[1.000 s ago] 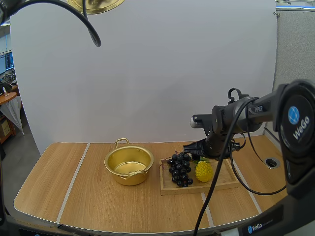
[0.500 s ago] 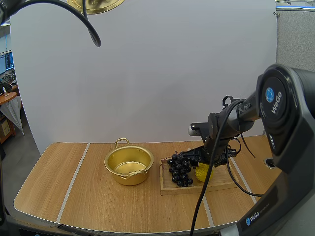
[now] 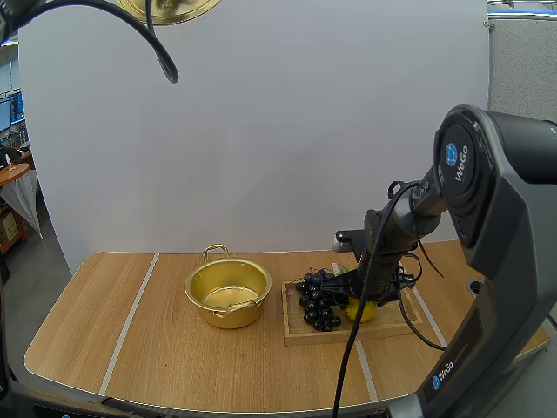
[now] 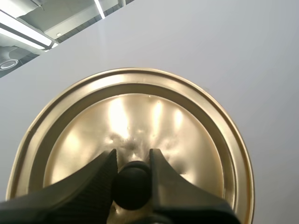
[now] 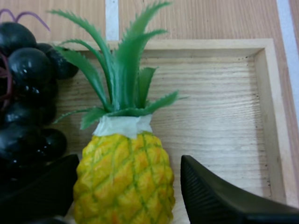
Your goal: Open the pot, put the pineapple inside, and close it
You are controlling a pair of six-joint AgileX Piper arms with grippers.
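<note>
A small yellow pineapple (image 5: 125,175) with green leaves lies in the wooden tray (image 5: 219,112); my right gripper (image 5: 126,191) is open, one finger on each side of its body, not pinching it. From above, the right gripper (image 3: 355,298) is down in the tray (image 3: 387,326) over the pineapple (image 3: 362,311). The gold pot (image 3: 228,292) stands open on the table, left of the tray. Its gold lid (image 4: 133,140) is held up by the black knob (image 4: 132,184), which my left gripper (image 4: 132,179) pinches. The lid (image 3: 170,9) hangs high above the table.
A bunch of dark grapes (image 3: 318,299) lies in the tray's left half, right beside the pineapple and my right gripper's left finger; the grapes (image 5: 21,93) touch the tray's edge. Bare wooden table (image 3: 130,340) spreads left of and in front of the pot.
My right arm has lowered into the tray, bringing its open fingers down around the pineapple. The lid and the pot have stayed where they were.
</note>
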